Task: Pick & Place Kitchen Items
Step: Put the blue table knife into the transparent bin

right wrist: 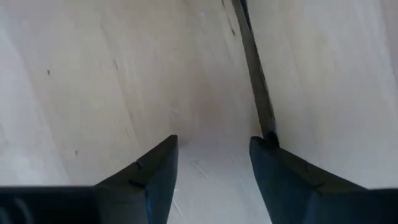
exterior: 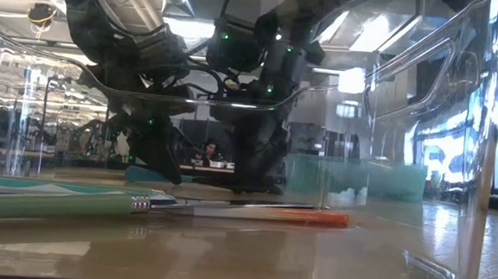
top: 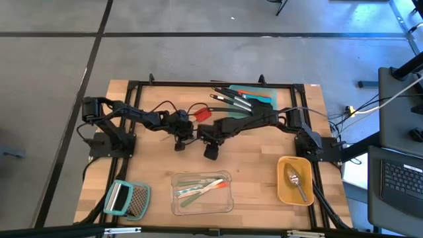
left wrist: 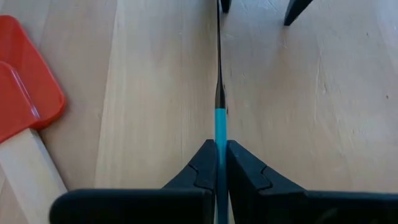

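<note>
The left claw (left wrist: 218, 177) is clamped on a slim teal-handled tool with a thin black blade (left wrist: 219, 93), held over the middle of the wooden counter (top: 251, 165). Just beside it lies a red spatula with a pale wooden handle (left wrist: 25, 118). The right claw (right wrist: 214, 168) hangs close by with its fingers partly open, holding nothing.

Light wood desk (top: 251, 165) inside a black frame. On it: utensil pile (top: 241, 98) at the far edge, red spatula (top: 202, 114), clear container (top: 202, 192), yellow container (top: 295, 180), grater (top: 127, 198).
</note>
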Motion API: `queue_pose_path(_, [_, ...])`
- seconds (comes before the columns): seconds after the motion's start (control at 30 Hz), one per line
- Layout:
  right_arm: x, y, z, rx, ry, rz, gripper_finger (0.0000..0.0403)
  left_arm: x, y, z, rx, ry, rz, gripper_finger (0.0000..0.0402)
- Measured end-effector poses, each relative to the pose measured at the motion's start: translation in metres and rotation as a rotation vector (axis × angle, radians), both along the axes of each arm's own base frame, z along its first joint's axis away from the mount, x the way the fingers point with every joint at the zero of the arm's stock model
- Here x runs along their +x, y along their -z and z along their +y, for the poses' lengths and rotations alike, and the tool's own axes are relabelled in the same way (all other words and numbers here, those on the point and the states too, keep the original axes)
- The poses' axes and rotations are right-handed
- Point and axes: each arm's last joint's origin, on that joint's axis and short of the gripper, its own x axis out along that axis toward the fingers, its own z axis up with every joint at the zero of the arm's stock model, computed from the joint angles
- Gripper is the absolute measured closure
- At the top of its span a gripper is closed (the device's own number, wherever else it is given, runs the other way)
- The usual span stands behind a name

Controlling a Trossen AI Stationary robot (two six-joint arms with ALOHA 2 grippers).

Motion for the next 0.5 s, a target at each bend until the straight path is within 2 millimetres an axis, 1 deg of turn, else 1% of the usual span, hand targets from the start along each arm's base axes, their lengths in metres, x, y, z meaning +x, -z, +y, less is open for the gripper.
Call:
queue_pose_path(0.07, [0.003,-0.007,0.002,-0.004,-0.028,0.0,0.0202,0.0,0.0,0.0,-0.001,0.001,0.001,0.0391])
queue_pose_path(0.2, [0.01,-0.027,0.008,-0.056,-0.061,-0.019,0.0202,0.0,0.0,-0.001,-0.02,0.016,0.002,0.0391])
queue_pose_path(0.3, [0.014,-0.036,0.01,-0.064,-0.082,-0.037,0.0202,0.0,0.0,-0.002,-0.024,0.019,0.001,0.0391])
queue_pose_path(0.4, [0.014,-0.035,0.01,-0.069,-0.103,-0.039,0.0202,0.0,0.0,-0.001,-0.023,0.017,0.001,0.0391])
queue_pose_path(0.5, [0.012,-0.023,0.006,-0.069,-0.111,-0.02,0.0202,0.0,0.0,-0.001,-0.022,0.014,0.001,0.0391])
